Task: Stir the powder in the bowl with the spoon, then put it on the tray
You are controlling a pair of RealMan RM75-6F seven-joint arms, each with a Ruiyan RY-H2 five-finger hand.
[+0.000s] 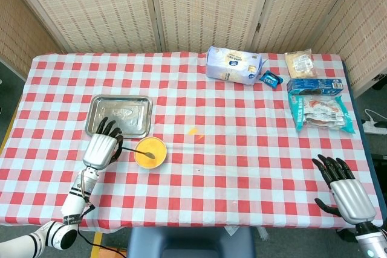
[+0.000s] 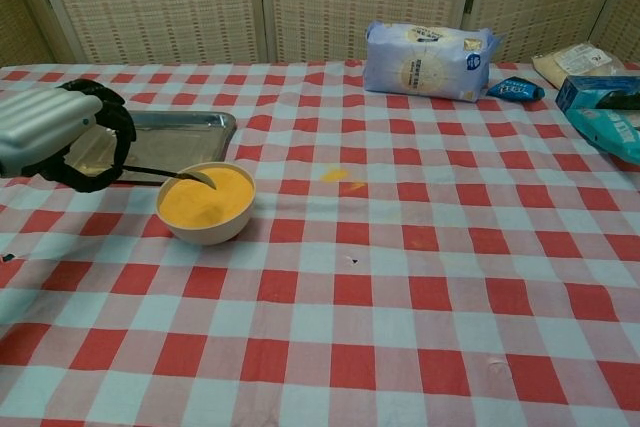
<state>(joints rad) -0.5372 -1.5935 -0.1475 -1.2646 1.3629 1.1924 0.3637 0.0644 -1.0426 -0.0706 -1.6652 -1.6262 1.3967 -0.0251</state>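
A cream bowl (image 2: 208, 233) of yellow powder (image 2: 212, 199) stands just in front of the empty metal tray (image 2: 190, 132). My left hand (image 2: 52, 133) grips the handle of a thin spoon (image 2: 168, 173). The spoon's head is over the middle of the bowl, just above the powder. From the head view the same left hand (image 1: 101, 148) sits left of the bowl (image 1: 164, 151), holding the spoon (image 1: 128, 149), with the tray (image 1: 121, 113) right behind it. My right hand (image 1: 343, 191) hovers with fingers spread at the table's near right corner, holding nothing.
At the far side of the checked table lies a pale purple pack (image 1: 234, 64). A small blue packet (image 1: 270, 79) and several snack packs (image 1: 317, 104) lie at the right. A yellow powder spill (image 1: 194, 131) marks the cloth right of the bowl.
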